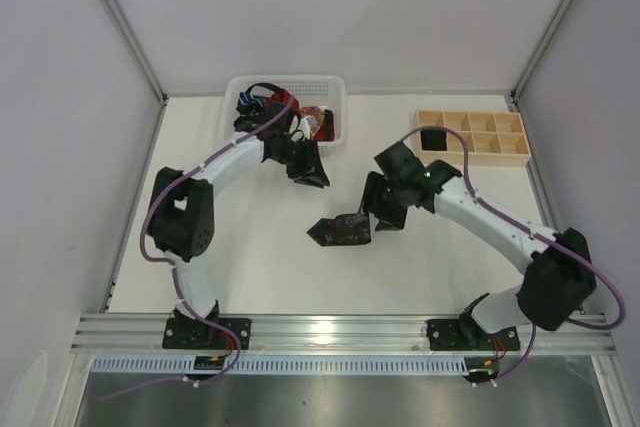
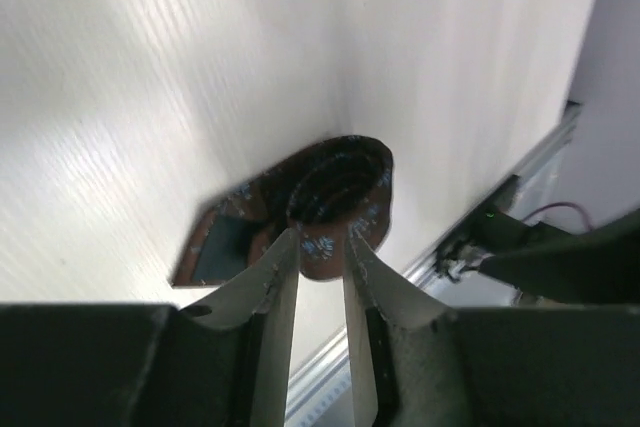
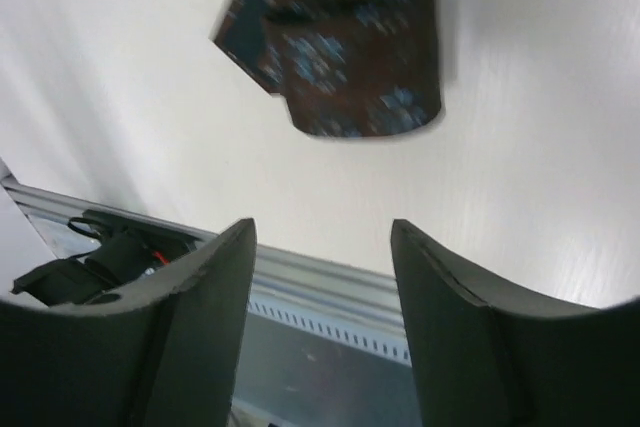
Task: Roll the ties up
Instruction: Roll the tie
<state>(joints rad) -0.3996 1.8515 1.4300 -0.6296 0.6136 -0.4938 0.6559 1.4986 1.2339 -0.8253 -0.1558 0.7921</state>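
A dark brown tie with a fine blue pattern lies on the white table, rolled into a loose coil with its pointed tip sticking out to the left. My right gripper hangs just right of it, open, with nothing between its fingers. In the right wrist view the tie lies beyond that gripper. My left gripper is behind the tie and apart from it. In the left wrist view the coil shows past the tips of the gripper, whose jaws stand narrowly open and empty.
A white mesh basket at the back holds more ties, red and blue among them. A pale wooden tray with square compartments sits at the back right, with one dark roll in it. The metal rail runs along the near edge.
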